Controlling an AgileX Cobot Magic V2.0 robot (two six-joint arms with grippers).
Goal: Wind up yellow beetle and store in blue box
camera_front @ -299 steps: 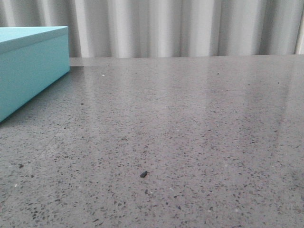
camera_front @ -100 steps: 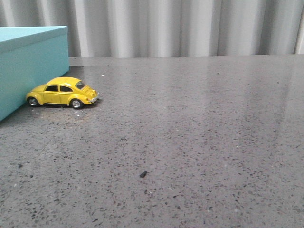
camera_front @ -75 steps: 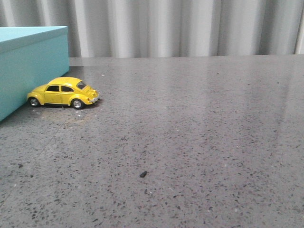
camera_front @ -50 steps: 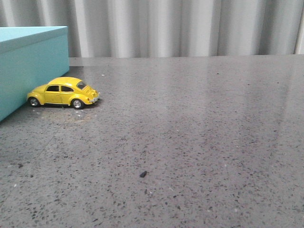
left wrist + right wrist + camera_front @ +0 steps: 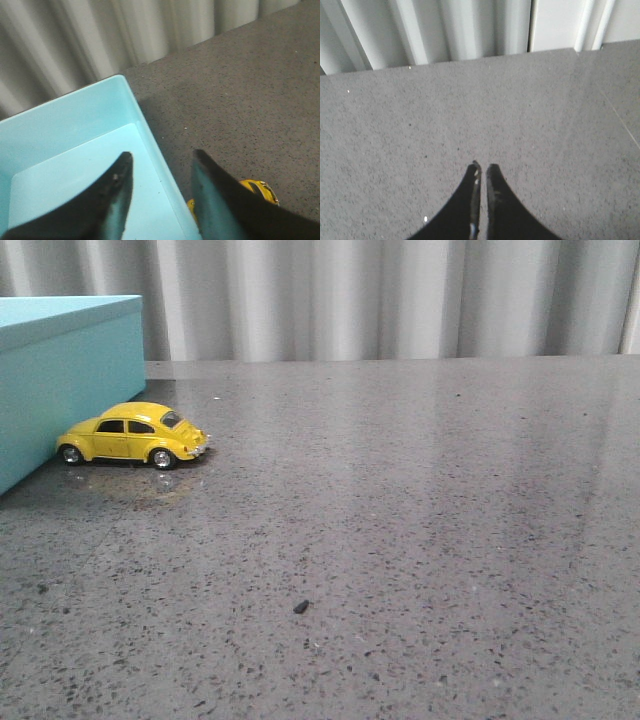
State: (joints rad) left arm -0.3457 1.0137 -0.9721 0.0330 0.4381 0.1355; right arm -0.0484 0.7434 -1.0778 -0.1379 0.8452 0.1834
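one speckled grey table (image 5: pixel 400 540), pale curtain (image 5: pixel 350 300) behind.

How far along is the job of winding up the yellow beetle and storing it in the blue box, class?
Done: the blue box looks open in the left wrist view, its inside bare. In hand: nothing is gripped; the left gripper is open above the box's edge, the right gripper is shut over bare table. Left: the yellow beetle sits on the table beside the box, so storing remains. Whether it is wound cannot be told.
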